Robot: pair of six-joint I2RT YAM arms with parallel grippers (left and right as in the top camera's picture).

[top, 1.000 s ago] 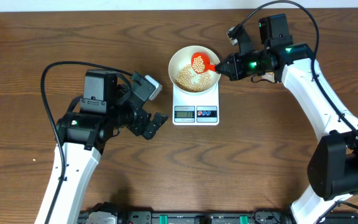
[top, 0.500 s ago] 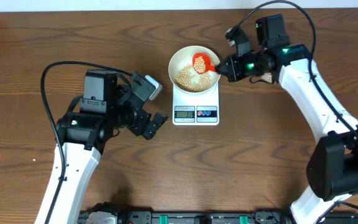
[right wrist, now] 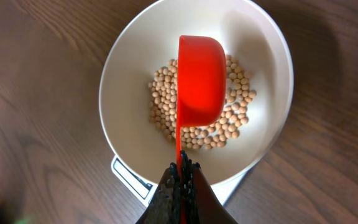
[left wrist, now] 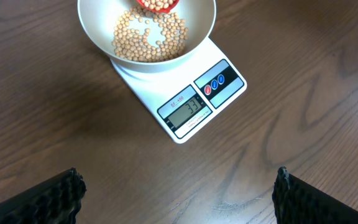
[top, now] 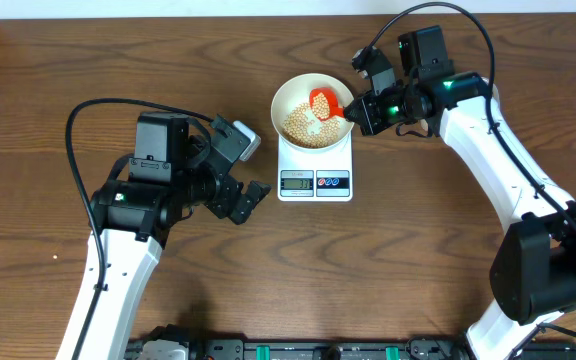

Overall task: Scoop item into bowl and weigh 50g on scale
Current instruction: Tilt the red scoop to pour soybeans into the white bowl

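The left arm (top: 148, 200) hangs over the bare wooden counter (top: 48, 80), to the left of the scale. The left jaws are spread wide with nothing between them. In its wrist view the black fingertips (left wrist: 61, 196) sit at the two bottom corners.

Near the middle stands the white scale (top: 315, 181), its display (left wrist: 185, 107) reading 33. The white bowl (top: 278, 100) sits on the scale's platform, and the tan beans (top: 303, 125) lie in a loose layer across the bowl's bottom.

Above the bowl's right side is a red scoop (top: 325, 101), tilted over the beans with its cup full of beans.

From the right, the right arm (top: 488, 130) reaches in. The right jaws are closed tight on the scoop's thin handle (right wrist: 180, 163), just outside the bowl's rim.
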